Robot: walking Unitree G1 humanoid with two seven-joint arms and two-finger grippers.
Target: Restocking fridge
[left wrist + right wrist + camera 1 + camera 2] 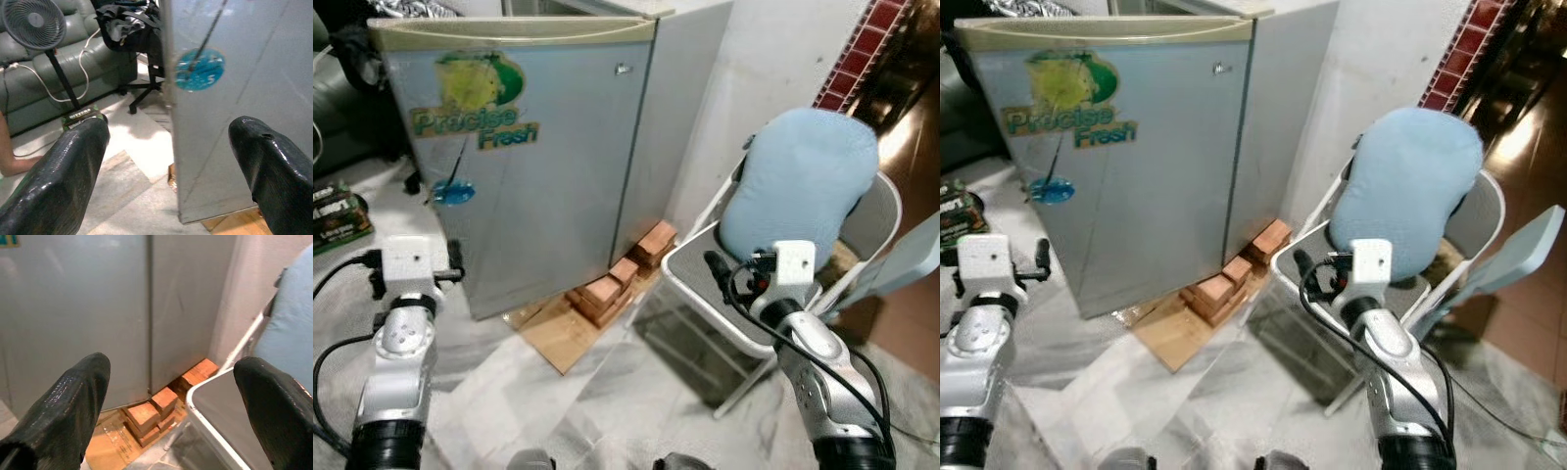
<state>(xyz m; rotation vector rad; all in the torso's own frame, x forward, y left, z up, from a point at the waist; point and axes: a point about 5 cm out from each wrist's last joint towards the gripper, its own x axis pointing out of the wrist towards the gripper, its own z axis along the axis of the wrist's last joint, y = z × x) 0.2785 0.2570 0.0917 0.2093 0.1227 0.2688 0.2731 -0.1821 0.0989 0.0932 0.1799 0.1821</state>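
Observation:
A small grey fridge (533,166) with a "Precise Fresh" sticker stands ahead with its door closed. Its front lower corner rests on red bricks (622,279) and a cardboard sheet (563,333). My left gripper (171,161) is open and empty. It hovers in front of the door's left edge, near the blue round sticker (199,68). My right gripper (171,396) is also open and empty. It points at the fridge's right corner and the bricks (151,413) from beside the chair. Both silver arms rise from the bottom of the head views, the left arm (401,343) and the right arm (813,343).
A white folding chair (705,294) with a pale blue cushion (798,186) stands close on the right, against the white wall. A light blue board (911,259) leans beyond it. A dark box (337,220) lies on the floor left. A standing fan (34,22), a green sofa (78,54) and a person's leg (6,156) are further left.

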